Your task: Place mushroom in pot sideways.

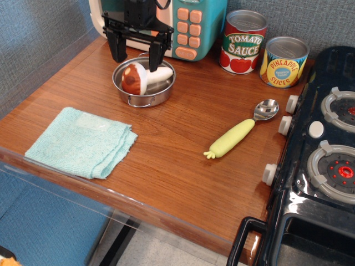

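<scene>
The mushroom (140, 77) lies on its side in the shiny steel pot (143, 97), reddish-brown cap to the left, cream stem pointing right toward the rim. My black gripper (136, 57) hangs just above and behind the pot. Its fingers are spread wide apart, one on each side of the pot's back, and hold nothing. The mushroom is free of the fingers.
A teal toy microwave (188, 25) stands right behind the pot. A tomato sauce can (242, 41) and a pineapple can (283, 61) stand at the back right. A yellow-green-handled spoon (238, 133) lies mid-table, a teal cloth (83, 141) at front left, a toy stove (321, 155) at right.
</scene>
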`<state>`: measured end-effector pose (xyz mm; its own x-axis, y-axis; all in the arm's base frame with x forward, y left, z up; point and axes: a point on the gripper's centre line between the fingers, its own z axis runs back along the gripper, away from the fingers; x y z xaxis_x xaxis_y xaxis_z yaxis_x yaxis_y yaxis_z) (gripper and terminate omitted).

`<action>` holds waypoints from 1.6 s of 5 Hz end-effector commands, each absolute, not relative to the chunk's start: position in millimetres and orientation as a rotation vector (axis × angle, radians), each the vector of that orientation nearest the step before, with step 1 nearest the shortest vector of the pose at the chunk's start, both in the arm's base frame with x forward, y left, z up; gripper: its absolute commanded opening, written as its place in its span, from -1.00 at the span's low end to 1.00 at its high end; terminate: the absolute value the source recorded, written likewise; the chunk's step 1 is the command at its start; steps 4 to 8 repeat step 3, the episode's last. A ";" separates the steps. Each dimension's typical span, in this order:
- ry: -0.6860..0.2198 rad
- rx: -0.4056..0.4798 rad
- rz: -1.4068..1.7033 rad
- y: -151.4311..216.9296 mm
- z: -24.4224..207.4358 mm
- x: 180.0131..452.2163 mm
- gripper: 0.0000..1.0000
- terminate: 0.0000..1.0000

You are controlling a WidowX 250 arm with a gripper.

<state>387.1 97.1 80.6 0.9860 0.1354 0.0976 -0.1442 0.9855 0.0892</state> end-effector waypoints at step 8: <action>-0.168 0.110 0.103 92.1 120.6 385.8 1.00 1.00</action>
